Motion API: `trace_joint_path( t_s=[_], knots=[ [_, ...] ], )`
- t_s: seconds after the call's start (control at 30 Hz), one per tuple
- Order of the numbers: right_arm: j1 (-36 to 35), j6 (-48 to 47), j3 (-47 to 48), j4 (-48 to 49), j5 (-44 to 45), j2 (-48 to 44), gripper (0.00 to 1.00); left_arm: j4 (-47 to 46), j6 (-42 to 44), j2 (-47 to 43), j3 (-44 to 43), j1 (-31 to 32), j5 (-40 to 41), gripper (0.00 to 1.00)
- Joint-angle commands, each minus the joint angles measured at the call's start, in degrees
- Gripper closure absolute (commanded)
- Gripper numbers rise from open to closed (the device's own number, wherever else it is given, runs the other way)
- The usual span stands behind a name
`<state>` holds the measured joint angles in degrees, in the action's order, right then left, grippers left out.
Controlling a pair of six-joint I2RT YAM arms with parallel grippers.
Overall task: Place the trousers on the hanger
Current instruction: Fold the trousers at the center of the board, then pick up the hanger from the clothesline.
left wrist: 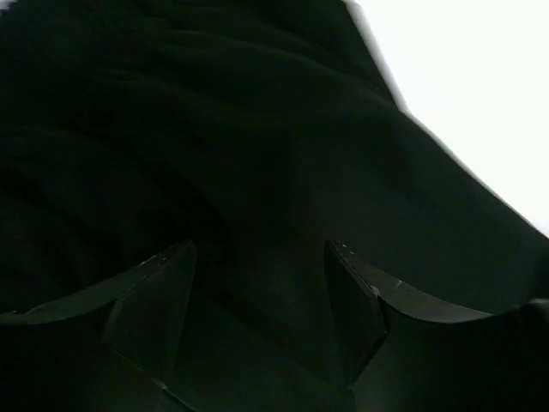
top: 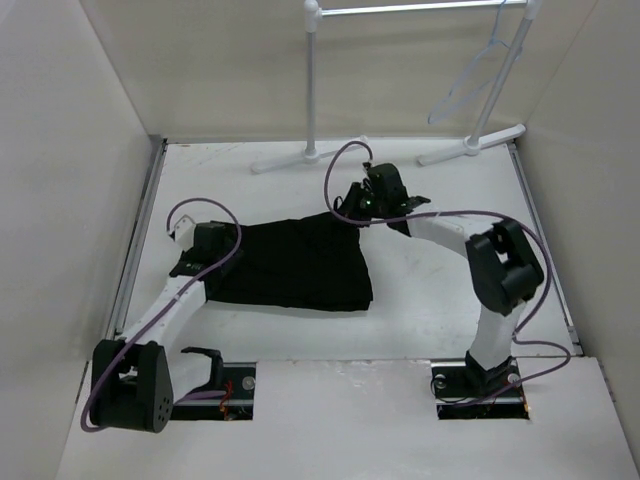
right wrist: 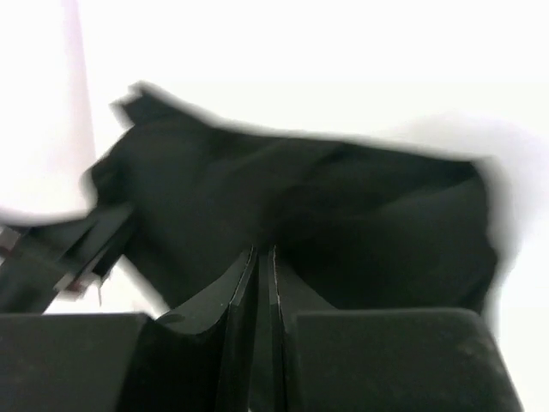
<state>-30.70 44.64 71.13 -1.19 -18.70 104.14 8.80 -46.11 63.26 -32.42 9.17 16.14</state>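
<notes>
Black fabric trousers lie flat between 2 grippers.
Near left, the left gripper gapes over their edge; the right gripper, almost closed, meets the far corner. A shallow pinch could slip short of the thin pale hanger, far right.

White table with black trousers flat mid-surface, clothes rack feet at far edge.

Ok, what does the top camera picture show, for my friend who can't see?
Black trousers lie flat on a white table, one robot arm at each end: the left gripper at their left edge, the right gripper at their far right corner. Behind, a pale hanger hangs on a white rack.
</notes>
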Motion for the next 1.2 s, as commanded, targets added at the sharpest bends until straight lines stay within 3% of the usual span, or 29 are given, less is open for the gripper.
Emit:
trace_joint_path(
  t_s=[0.0,0.2,0.47,0.53,0.7,0.8,0.87,0.97,1.0,1.1,1.17],
  knots=[
    [4.36,2.89,3.57,2.68,-0.29,5.62,0.85,-3.96,-0.74,-1.21,3.32,-5.07,-1.20,0.40],
    [7.01,7.91,7.61,3.39,1.47,13.10,0.85,-3.88,-0.21,-3.32,6.67,-11.58,-4.53,0.39],
    [6.66,7.39,11.04,-0.38,4.46,13.82,0.77,3.41,-0.30,-14.91,3.35,-11.50,-8.58,0.37],
    [6.57,5.47,8.69,-0.74,6.56,8.48,0.69,5.87,-0.30,-16.59,0.62,-10.71,-9.20,0.37],
    [6.40,0.02,1.30,-2.84,10.08,-8.65,0.35,7.02,-0.39,-17.48,-3.78,-8.43,-9.37,0.37],
    [6.05,-2.36,-1.08,-7.93,8.69,-17.98,0.29,6.41,-0.39,-15.90,-5.45,-5.97,-9.20,0.37],
    [6.40,-4.99,0.14,-11.36,8.06,-22.99,0.39,5.97,-0.13,-14.58,-6.33,-3.69,-9.02,0.39],
    [11.64,-6.49,6.62,-13.74,7.46,-26.18,0.81,5.27,-0.21,-12.47,-7.30,0.26,-8.41,0.44],
    [14.63,-6.76,10.39,-14.97,6.32,-25.22,0.87,4.74,-0.21,-11.77,-7.65,1.84,-8.41,0.46],
    [23.16,-6.94,23.57,-19.45,5.78,-19.61,0.88,3.68,-0.12,-8.70,-9.05,6.24,-8.06,0.56],
    [26.86,-6.94,31.14,-21.48,5.60,-15.48,0.74,3.07,0.05,-7.20,-9.85,8.79,-8.15,0.62]
  ],
)
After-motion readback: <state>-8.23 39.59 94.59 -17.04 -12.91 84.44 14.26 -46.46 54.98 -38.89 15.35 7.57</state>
